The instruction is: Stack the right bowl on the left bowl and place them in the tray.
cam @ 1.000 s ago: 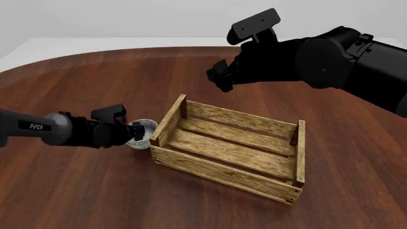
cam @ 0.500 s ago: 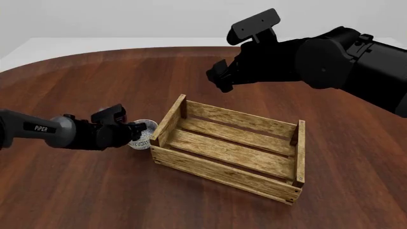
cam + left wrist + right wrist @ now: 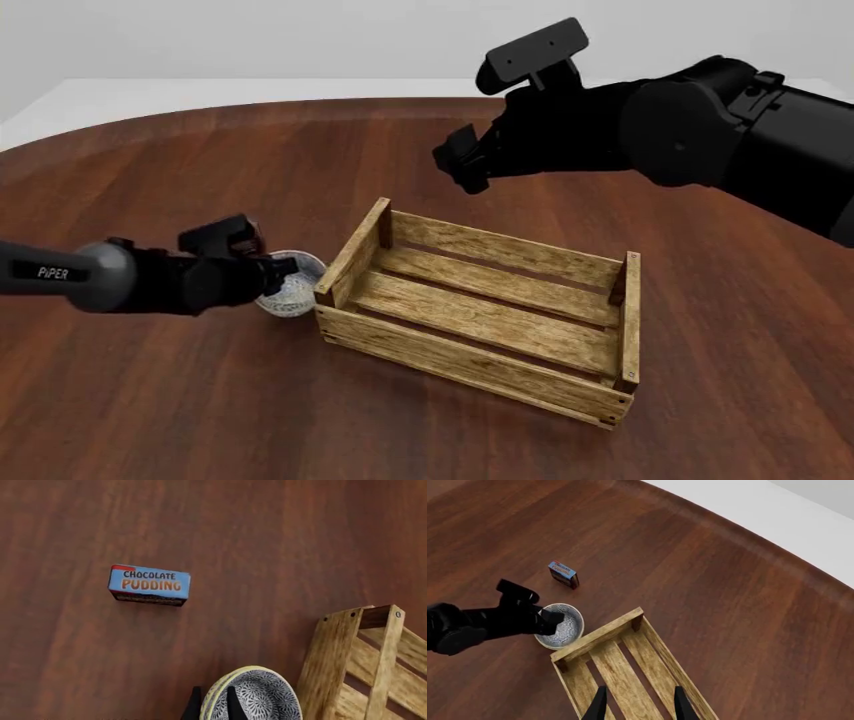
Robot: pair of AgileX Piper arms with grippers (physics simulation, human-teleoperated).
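Left wrist view: the left gripper [image 3: 213, 706] has its jaws closed across the rim of the patterned bowl [image 3: 257, 697], just beside the tray [image 3: 347, 655] corner post; a lift along this line risks the bowl striking the post, or tipping in the thin rim grip. Front view: whether one bowl [image 3: 288, 283] or a stack is held cannot be told. Right wrist view: the right gripper [image 3: 638, 704] hangs open and empty above the tray [image 3: 627, 670], so a descent could obstruct placement.

bowl [image 3: 257, 697] cut off, tray [image 3: 360, 665] cropped
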